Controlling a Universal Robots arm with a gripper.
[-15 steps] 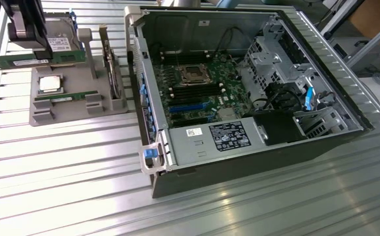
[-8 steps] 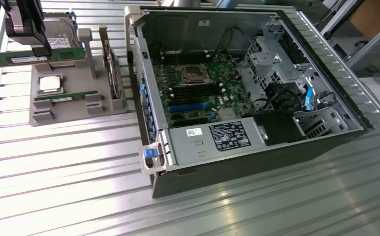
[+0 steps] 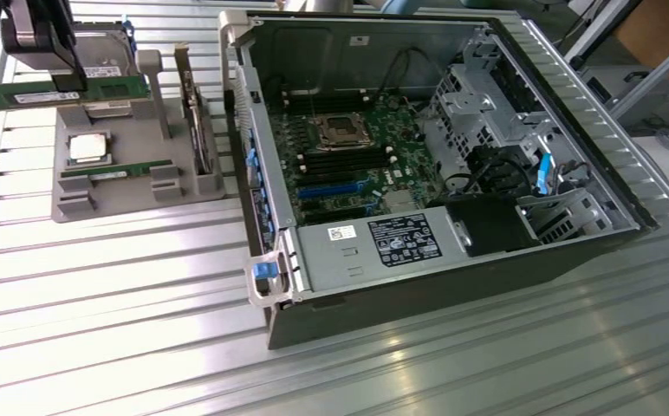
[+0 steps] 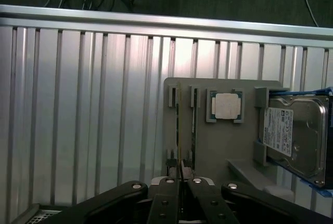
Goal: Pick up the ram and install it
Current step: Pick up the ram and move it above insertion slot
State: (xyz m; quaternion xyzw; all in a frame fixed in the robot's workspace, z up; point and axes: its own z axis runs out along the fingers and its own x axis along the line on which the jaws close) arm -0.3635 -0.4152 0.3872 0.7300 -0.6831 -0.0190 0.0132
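Robotics lab or workshop: ribbed aluminium bench (image 3: 103, 286), opened computer case (image 3: 427, 305), grey parts fixture (image 3: 81, 208) at ten o'clock.

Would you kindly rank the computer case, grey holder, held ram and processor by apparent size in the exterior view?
Largest to smallest:
computer case
grey holder
held ram
processor

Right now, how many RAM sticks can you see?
2. One ram is clamped in the pincer, over the holder. A second stick sits in the holder beside the processor. Others may be hidden inside the case.
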